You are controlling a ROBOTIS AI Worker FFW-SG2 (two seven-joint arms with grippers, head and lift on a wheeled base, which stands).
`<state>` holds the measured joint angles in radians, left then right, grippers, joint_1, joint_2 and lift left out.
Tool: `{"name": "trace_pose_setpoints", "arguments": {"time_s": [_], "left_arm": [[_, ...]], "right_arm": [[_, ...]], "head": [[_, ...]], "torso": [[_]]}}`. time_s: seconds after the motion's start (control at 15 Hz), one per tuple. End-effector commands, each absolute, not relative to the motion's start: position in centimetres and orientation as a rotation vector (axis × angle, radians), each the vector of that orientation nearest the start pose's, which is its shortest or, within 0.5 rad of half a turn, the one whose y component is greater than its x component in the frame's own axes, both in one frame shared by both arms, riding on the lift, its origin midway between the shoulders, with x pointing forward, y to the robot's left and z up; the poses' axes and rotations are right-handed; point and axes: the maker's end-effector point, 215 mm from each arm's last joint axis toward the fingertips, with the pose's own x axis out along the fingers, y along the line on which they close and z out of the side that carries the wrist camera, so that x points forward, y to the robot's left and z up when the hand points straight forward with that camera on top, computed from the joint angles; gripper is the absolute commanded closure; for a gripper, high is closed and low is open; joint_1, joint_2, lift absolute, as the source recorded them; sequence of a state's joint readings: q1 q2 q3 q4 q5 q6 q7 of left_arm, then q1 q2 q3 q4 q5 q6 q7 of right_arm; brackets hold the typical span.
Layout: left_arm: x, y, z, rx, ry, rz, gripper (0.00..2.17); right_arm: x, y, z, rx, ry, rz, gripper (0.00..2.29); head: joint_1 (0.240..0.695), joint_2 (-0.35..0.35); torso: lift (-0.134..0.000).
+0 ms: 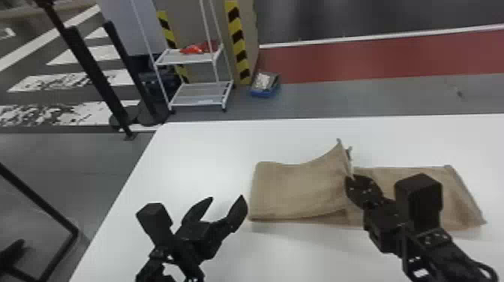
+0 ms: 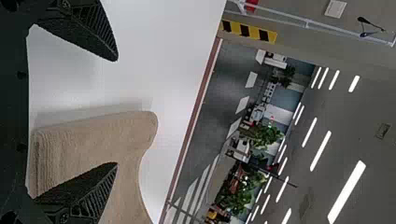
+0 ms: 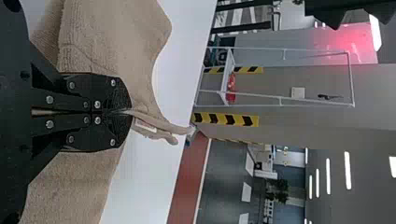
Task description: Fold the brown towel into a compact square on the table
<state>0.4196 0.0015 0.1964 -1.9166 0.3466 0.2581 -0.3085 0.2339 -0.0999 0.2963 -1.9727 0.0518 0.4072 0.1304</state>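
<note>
Clamping a raised edge of the brown, ribbed-textured rectangular towel (image 1: 296, 191), the black, flat-fingered right gripper (image 1: 351, 180) has its jaws pressed together on the cloth near the towel's middle. The towel lies lengthwise across the smooth white table (image 1: 195, 150), its left part folded over in layers and rising to a peak at the pinched edge, its right part spread flat. A small pale label (image 3: 144, 125) shows along that edge in the right wrist view. Just beside the towel's left end, the matching black left gripper (image 1: 227, 197) has its jaws wide apart, with nothing between their tips.
</note>
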Motion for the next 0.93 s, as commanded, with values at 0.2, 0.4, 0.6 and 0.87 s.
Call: {"name": "trace_pose_setpoints", "arguments": {"time_s": [0.2,0.4,0.6,0.87], "left_arm": [[45.4,26.4,-40.7,-0.303,0.178,-0.128,0.07],[45.4,27.7,-38.5,-0.191,0.086,-0.073,0.06],[45.1,28.4,-38.1,-0.156,0.056,-0.046,0.06],[45.1,27.6,-38.2,-0.162,0.059,-0.067,0.06]], "right_arm": [[48.8,-9.3,-40.9,-0.080,0.298,0.364,1.18],[49.2,-12.4,-35.6,-0.004,0.218,0.341,1.17],[48.0,-14.0,-35.8,0.003,0.223,0.314,1.17],[49.3,-16.4,-36.7,-0.001,0.231,0.270,1.17]], "head": [[0.695,0.211],[0.695,0.202],[0.695,0.185],[0.695,0.169]], "torso": [[-0.118],[-0.118],[-0.118],[-0.118]]}}
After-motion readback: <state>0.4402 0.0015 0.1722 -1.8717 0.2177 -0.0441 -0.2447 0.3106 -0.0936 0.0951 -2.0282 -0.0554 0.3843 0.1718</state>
